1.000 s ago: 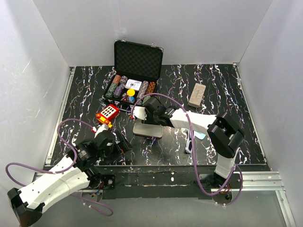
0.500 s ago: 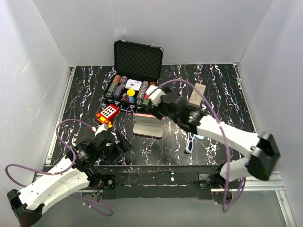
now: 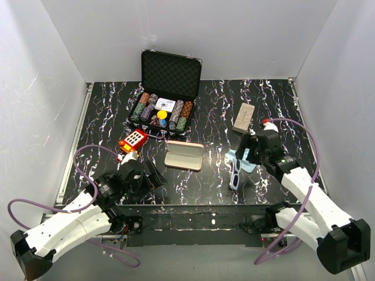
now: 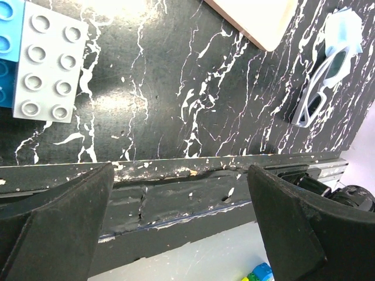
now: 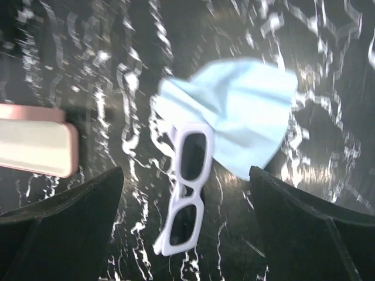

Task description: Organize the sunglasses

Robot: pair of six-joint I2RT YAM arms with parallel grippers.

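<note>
Hovers with right claw (image 3: 251, 153) spread wide, holding nothing, over the white sunglasses (image 5: 186, 193) lying flat on the table (image 3: 105, 111), one end against the blue cloth (image 5: 240, 117). Risks pinching cloth with frame, or skidding the slim frame aside if closed off-centre.

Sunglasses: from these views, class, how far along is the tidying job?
Done: the pink case lies open and looks empty. In hand: nothing. The right gripper hovers open over the white sunglasses, which overlap the edge of the blue cloth. The left gripper is open too. Left: probably putting the sunglasses into the case.
</note>
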